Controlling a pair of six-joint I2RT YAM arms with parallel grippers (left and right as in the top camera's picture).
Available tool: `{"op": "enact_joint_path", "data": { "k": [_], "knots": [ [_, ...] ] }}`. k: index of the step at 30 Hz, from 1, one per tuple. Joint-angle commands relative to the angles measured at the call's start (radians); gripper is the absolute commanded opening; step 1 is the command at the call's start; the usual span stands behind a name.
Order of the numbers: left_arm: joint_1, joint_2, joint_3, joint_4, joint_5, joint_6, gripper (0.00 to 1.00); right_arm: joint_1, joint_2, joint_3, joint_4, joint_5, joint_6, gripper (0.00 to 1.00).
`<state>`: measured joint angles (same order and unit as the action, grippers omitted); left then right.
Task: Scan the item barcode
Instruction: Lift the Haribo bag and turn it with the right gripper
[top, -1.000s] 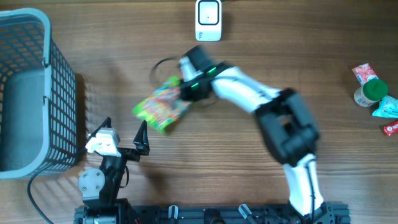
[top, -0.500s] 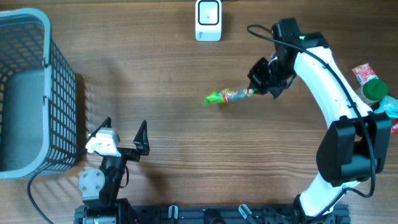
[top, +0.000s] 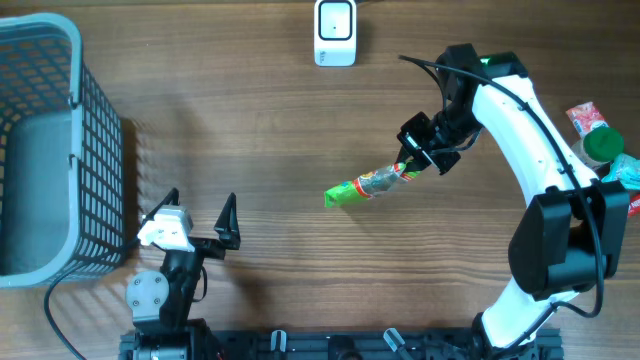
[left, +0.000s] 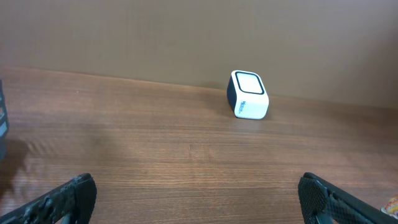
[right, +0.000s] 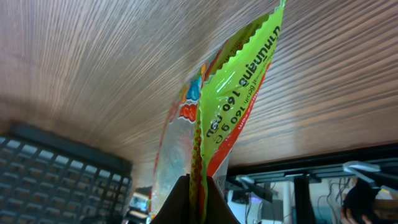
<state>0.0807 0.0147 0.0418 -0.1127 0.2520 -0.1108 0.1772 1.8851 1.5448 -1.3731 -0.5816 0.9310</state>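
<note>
Because the barcode must face the small white box-shaped scanner (top: 335, 32) at twelve o'clock on the wooden table (top: 300, 270), the right gripper (top: 420, 160) is pinching the green crinkle-edged plastic snack packet (top: 365, 185) by one end, jaws closed tight, holding it edge-on at the scanner's five o'clock. The left gripper (top: 200, 203), spread wide and empty, is idling at seven o'clock, probably out of the way.
</note>
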Motion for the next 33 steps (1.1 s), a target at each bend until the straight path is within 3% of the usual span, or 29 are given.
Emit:
{"op": "enact_joint_path", "data": {
  "k": [1,6,7,9,12,15,19,23,26,28,33],
  "knots": [
    [0.005,-0.002,-0.010,0.001,-0.009,0.001,1.00,0.005,0.009,-0.005,0.000,-0.075,0.128,0.04],
    [0.005,-0.002,-0.010,0.001,-0.010,0.001,1.00,0.005,0.009,-0.005,0.068,-0.106,0.362,0.06],
    [0.005,-0.002,-0.010,0.001,-0.010,0.001,1.00,0.005,0.009,-0.005,0.094,-0.106,0.383,0.30],
    [0.005,-0.002,-0.010,0.001,-0.010,0.001,1.00,0.005,0.009,-0.005,0.129,-0.105,0.385,0.61],
    [0.005,-0.002,-0.010,0.001,-0.010,0.001,1.00,0.003,0.009,-0.005,0.137,-0.097,0.418,0.89],
    [0.005,-0.002,-0.010,0.001,-0.010,0.001,1.00,-0.009,0.009,-0.005,0.217,-0.057,0.412,0.92],
    [0.005,-0.002,-0.010,0.001,-0.010,0.001,1.00,-0.032,0.009,-0.004,0.348,-0.063,0.086,0.95],
    [0.005,-0.002,-0.010,0.001,-0.010,0.001,1.00,-0.014,0.009,-0.004,0.308,0.051,-0.110,0.96],
    [0.005,-0.002,-0.010,0.001,-0.009,0.001,1.00,0.037,0.009,-0.032,0.231,0.270,-0.079,1.00],
    [0.005,-0.002,-0.010,0.001,-0.010,0.001,1.00,0.074,0.009,-0.099,0.249,0.263,-0.009,1.00],
    [0.005,-0.002,-0.010,0.001,-0.009,0.001,1.00,0.119,0.009,-0.320,0.631,0.180,0.239,1.00]
  ]
}}
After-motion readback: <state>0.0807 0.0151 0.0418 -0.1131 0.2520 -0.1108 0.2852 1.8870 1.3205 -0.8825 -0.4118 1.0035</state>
